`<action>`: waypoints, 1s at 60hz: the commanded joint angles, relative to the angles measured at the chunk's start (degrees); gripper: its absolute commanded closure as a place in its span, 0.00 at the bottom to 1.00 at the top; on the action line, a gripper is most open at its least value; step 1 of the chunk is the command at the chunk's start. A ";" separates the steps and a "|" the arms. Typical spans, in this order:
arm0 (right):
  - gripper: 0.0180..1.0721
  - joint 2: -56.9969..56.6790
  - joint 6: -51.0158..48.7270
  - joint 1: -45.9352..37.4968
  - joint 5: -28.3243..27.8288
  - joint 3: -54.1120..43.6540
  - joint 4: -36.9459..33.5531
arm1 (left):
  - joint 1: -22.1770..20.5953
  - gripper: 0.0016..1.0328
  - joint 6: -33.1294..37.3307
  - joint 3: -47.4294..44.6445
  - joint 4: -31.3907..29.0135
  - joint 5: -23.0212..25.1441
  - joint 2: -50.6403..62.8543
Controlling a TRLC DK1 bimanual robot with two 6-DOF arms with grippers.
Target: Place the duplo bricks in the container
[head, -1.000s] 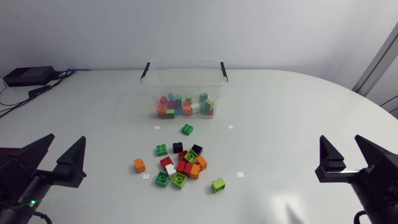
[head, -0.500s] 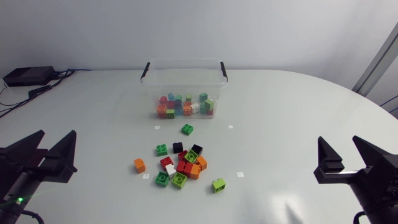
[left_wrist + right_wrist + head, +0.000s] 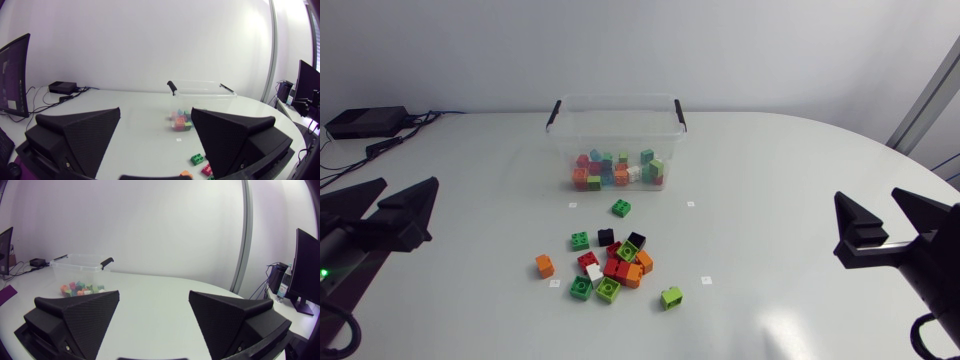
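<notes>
A clear plastic container [image 3: 616, 130] with black handles stands at the back of the table, with several coloured duplo bricks in it. A loose heap of red, green, orange, black and white bricks [image 3: 609, 263] lies in front of it, with a green brick [image 3: 621, 208] apart toward the container, an orange one [image 3: 545, 265] at the heap's left and a lime one [image 3: 671, 297] at its right. My left gripper [image 3: 382, 202] is open at the left side, far from the bricks. My right gripper [image 3: 890, 228] is open at the right side. In the left wrist view the container [image 3: 200, 100] lies ahead of the open fingers.
White table surface [image 3: 770, 180] with small white markers around the heap. A black box [image 3: 365, 121] with cables sits at the back left corner. In the right wrist view the container [image 3: 80, 270] is far ahead, beyond the gripper [image 3: 152, 317].
My left gripper has risen away from the heap. The right gripper has shifted slightly back. The bricks have not moved.
</notes>
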 commanded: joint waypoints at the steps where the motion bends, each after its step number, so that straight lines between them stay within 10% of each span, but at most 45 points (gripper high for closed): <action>1: 0.05 3.36 0.94 3.39 2.42 2.72 -1.15 | -0.94 0.06 -0.14 4.25 -1.61 -0.43 4.18; 60: 0.05 34.91 2.43 11.30 2.07 21.97 -23.30 | -6.12 0.11 29.66 24.82 -14.00 2.73 55.59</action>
